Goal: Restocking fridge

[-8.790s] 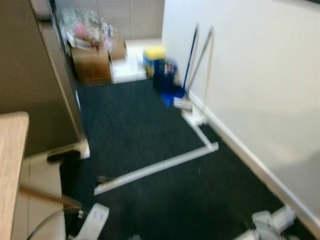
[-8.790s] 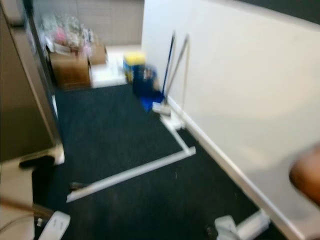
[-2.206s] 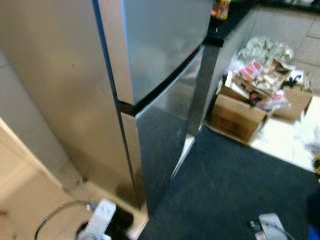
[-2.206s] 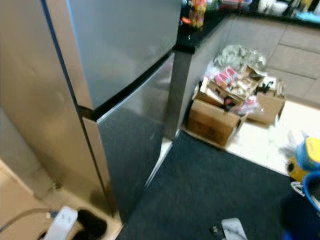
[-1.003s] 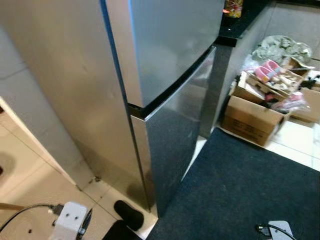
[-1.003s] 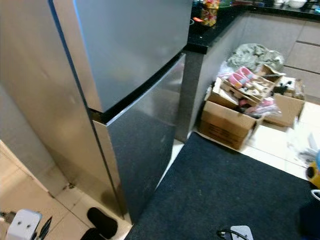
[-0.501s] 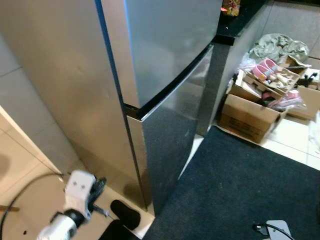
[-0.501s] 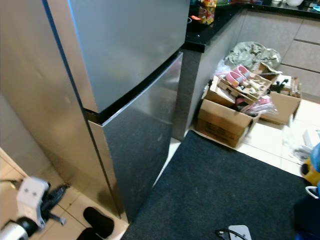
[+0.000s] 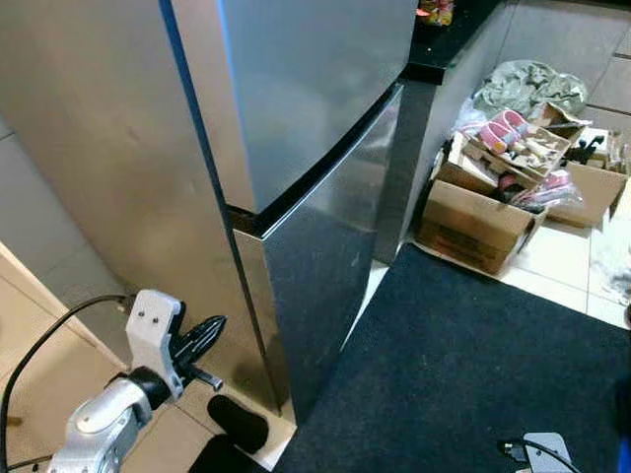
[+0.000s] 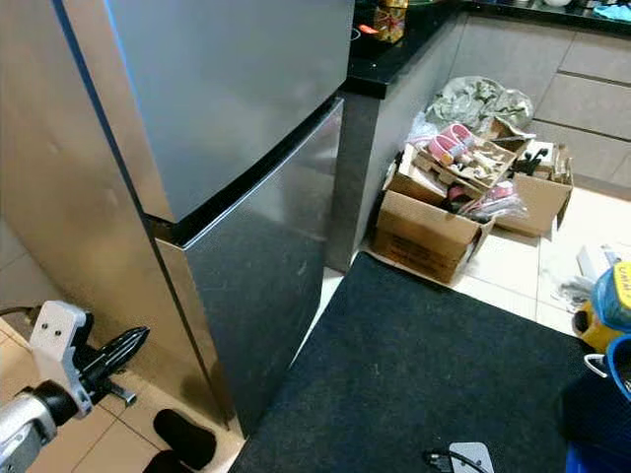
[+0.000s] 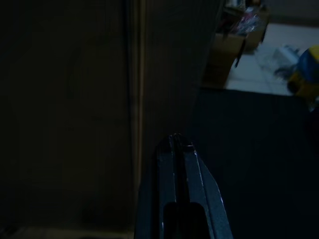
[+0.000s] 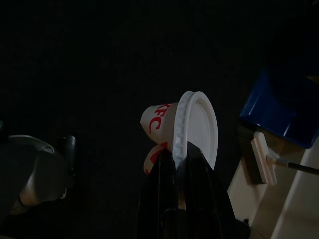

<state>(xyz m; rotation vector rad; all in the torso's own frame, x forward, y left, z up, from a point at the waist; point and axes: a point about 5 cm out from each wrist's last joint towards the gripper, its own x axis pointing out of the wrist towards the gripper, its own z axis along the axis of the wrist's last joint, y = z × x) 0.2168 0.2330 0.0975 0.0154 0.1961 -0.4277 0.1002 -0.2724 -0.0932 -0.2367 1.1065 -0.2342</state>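
We stand at an angle to a closed two-door stainless refrigerator (image 9: 296, 128), a dark rug (image 9: 473, 365) on the floor beside it. Our left gripper (image 9: 202, 335) is raised low beside the fridge's side panel, near its front corner, with its two fingers pressed together and nothing between them; the left wrist view looks along them at the dark edge of the fridge. Our right gripper (image 12: 182, 154) hangs low over the dark rug, clamped on the rim of a lidded white paper cup with red KFC lettering (image 12: 182, 127), which lies tilted on its side. The pinch looks thin, taken at the lid edge only, so we judge the cup could twist or slip out if the arm swings while we open the door, and a loose lid might spill whatever is inside. We also see no handle on the doors, so the closed fingers may slide off the door edge. A dark slipper (image 9: 237, 422) by the fridge's foot and the cardboard box of clutter (image 9: 483, 212) could snag our feet.
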